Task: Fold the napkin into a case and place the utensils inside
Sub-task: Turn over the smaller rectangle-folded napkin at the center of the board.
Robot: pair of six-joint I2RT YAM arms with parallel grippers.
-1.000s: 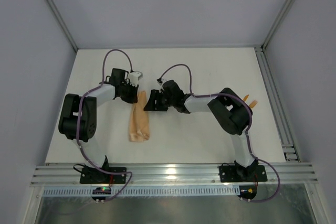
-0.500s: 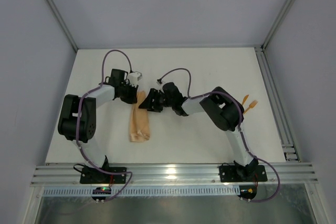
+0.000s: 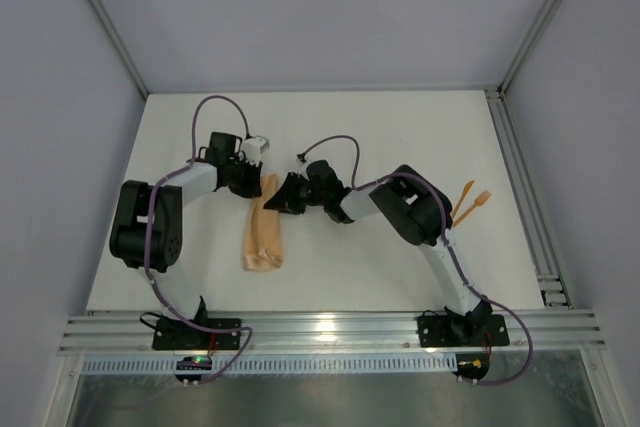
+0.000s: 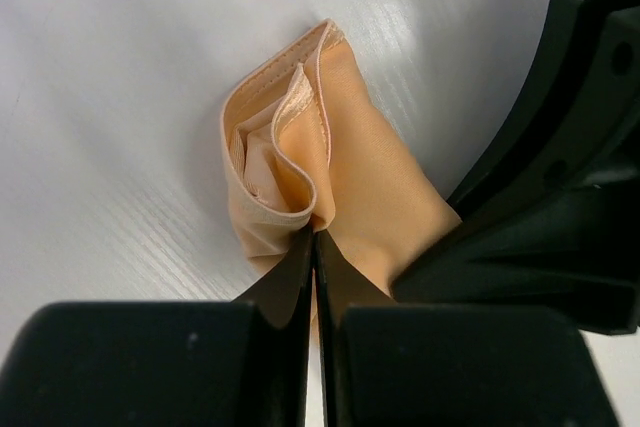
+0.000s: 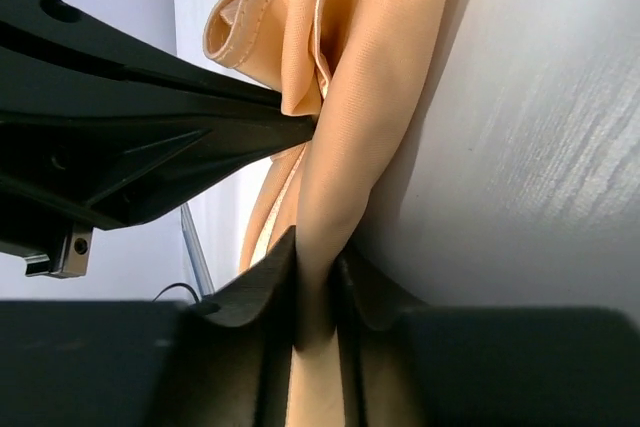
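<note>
The peach-orange napkin (image 3: 265,235) lies as a narrow folded strip left of the table's centre, its far end bunched up between both grippers. My left gripper (image 3: 257,185) is at that far end, shut on a layered edge of the napkin (image 4: 365,172) at its fingertips (image 4: 316,234). From the right, my right gripper (image 3: 273,204) is shut on a thick fold of the napkin (image 5: 375,77), which fills the gap between its fingers (image 5: 318,272). The orange utensils (image 3: 470,201) lie side by side at the right, beyond the right arm's elbow.
The left gripper's black body (image 5: 120,147) sits close against the right gripper's own; the right gripper's body (image 4: 560,197) fills the right of the left wrist view. A metal rail (image 3: 525,187) runs along the table's right edge.
My right gripper has slid left onto the napkin's far end and closed on a fold. Its elbow has swung left, uncovering the utensils. The left gripper has stayed shut in place.
</note>
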